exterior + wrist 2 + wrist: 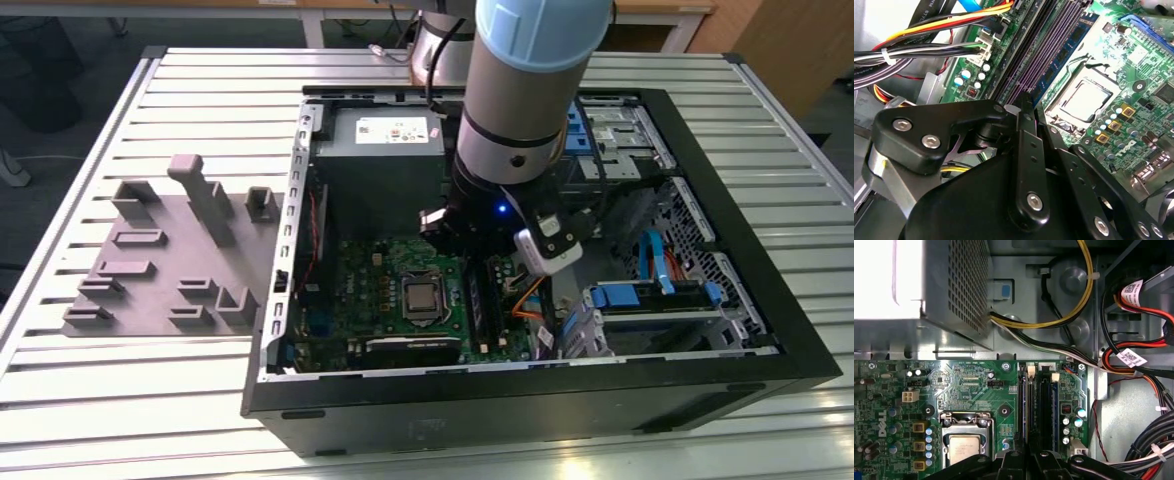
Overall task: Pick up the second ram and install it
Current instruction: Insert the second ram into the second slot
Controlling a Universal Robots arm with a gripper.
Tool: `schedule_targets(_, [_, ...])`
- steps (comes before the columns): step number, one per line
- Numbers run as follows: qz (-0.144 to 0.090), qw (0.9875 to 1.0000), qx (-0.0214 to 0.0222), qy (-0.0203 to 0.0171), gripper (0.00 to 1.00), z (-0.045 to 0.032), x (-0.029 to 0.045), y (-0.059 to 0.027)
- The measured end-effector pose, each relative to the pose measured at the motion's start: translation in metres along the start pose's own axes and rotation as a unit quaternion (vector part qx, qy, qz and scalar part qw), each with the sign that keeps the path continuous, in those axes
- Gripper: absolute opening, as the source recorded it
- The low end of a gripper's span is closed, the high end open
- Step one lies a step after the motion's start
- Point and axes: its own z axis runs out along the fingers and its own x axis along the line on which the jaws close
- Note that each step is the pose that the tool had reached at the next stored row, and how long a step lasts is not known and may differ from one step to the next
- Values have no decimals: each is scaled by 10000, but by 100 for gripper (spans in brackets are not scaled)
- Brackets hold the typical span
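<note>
Currently: my gripper (1026, 107) sits low over the memory slots (1036, 405) beside the CPU socket (965, 442), fingers (1026, 150) pressed together. Second ram (1066, 52): apparently seated in a slot, blue edge showing. Risk: uneven downward pressure could leave one latch unclicked.

Lit evenly from above in the exterior view; glare patches on the slatted table (607, 462) near the front edge. Case interior (400, 290) darker, shadowed under the arm (527, 90). In the first wrist view, power supply (884, 280) blown out to pure white at the top (detail lost), motherboard (974, 385) sharp & well lit. In the second wrist view, gripper (1026, 107) close up, soft & dark; background top corner overexposed, board beyond fairly crisp.
</note>
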Motion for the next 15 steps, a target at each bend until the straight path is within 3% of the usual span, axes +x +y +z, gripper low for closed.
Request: schedule_targets(15, [52, 10000, -12, 0, 14, 12, -31, -73])
